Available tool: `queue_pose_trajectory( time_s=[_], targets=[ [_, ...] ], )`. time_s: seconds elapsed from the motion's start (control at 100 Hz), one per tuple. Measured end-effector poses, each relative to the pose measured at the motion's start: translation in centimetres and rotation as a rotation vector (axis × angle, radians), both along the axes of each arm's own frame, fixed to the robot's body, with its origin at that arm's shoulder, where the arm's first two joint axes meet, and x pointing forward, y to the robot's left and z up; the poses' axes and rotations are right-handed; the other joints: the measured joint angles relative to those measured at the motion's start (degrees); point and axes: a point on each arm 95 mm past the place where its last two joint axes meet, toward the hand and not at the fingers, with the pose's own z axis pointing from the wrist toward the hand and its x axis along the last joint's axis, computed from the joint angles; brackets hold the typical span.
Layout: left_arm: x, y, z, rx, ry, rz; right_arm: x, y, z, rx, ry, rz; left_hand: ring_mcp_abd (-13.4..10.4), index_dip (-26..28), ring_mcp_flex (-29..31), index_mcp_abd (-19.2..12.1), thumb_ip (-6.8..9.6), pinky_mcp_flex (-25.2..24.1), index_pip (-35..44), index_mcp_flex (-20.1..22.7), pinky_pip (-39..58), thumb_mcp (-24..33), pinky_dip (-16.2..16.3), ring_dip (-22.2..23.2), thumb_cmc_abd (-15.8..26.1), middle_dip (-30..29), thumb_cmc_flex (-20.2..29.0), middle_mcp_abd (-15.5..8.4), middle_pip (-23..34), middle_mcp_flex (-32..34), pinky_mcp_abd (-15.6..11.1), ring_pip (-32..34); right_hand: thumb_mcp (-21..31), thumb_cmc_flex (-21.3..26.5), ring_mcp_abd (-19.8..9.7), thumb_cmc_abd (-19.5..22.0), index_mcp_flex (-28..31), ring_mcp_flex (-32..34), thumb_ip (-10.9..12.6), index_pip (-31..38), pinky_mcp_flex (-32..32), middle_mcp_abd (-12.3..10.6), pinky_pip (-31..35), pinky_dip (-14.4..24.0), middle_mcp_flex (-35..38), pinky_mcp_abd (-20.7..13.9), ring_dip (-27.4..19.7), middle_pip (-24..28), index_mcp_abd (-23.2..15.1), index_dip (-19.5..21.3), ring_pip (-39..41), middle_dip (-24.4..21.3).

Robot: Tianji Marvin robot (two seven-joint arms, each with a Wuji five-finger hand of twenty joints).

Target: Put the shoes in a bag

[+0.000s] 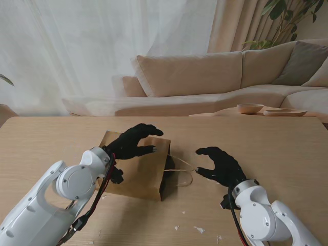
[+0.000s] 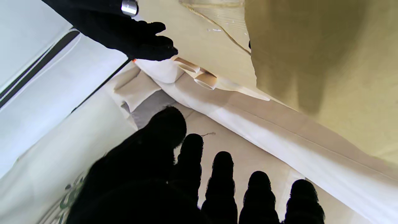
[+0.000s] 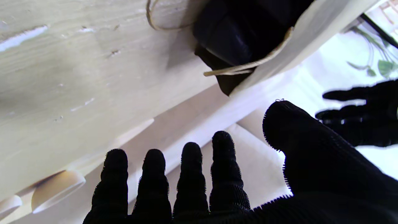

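On the left of the wooden table (image 1: pixel 46 143), the left arm (image 1: pixel 36 205) rises from the near corner and reaches toward the middle. The left hand (image 1: pixel 134 142) hovers over the brown paper bag (image 1: pixel 138 179), fingers spread and a little curled, holding nothing; whether the fingertips touch the paper cannot be told from the stand view. In the left wrist view its fingers (image 2: pixel 221 174) stand apart with the bag off in the top right corner, not touching it.

The bag lies flat on its side at the table's middle, its mouth turned to the right. Inside the mouth sits something dark and glossy, seen best in the right wrist view (image 3: pixel 242 34); it looks like a shoe, though its shape is not clear. Two cord handles (image 1: pixel 182 171) trail out of the mouth onto the table toward the right hand.

Just right of the bag's mouth, the right hand (image 1: pixel 220 165) hangs over the table, fingers apart and bent downward, thumb out toward the bag, gripping nothing. One cord runs close to its thumb, but contact cannot be made out. The right wrist view shows its fingers (image 3: pixel 191 174) separated, with bare wood across from them.

Near me lie a few small white flecks (image 1: pixel 199 229). Beyond the table's far right edge stand two pale bowls (image 1: pixel 250 108) before a beige sofa (image 1: pixel 205 77).
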Motion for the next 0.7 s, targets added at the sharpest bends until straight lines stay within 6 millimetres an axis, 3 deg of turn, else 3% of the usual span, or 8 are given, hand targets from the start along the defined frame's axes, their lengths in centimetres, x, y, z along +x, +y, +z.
queue_pose_trajectory(
  time_s=[0.38,0.7],
  targets=[
    [-7.0,2.6,-5.2,-0.183,-0.041,0.107,-1.9,5.6,-0.2,0.193,-0.115,0.02,0.0,-1.7,0.0,-0.2,-0.01,0.1,-1.5,-0.8,-1.9,-2.0,-5.0,-4.3,1.1,-2.9,-1.8,0.0,-3.9,-0.4,0.0,-1.2,-2.3,0.1,0.0,2.1,-0.5,0.0,0.0,-0.6,0.0,0.0,-0.7,1.2,0.0,0.7,0.0,-0.1,0.0,0.9,0.1,-0.2],
    [-10.1,2.9,-7.8,-0.266,-0.024,0.187,-1.9,8.9,-2.3,0.359,-0.127,0.033,-0.5,-4.3,0.0,-2.0,-0.01,0.1,-3.5,-4.6,-2.1,-5.4,-8.5,-8.7,3.8,-5.9,-4.8,-0.8,-8.3,-1.9,0.1,-2.2,-4.8,0.1,0.0,5.9,-4.9,-0.6,0.0,-3.3,-0.1,0.0,-2.1,1.4,0.0,0.8,-0.6,-1.5,-2.1,1.2,-0.8,-0.8]
  ],
)
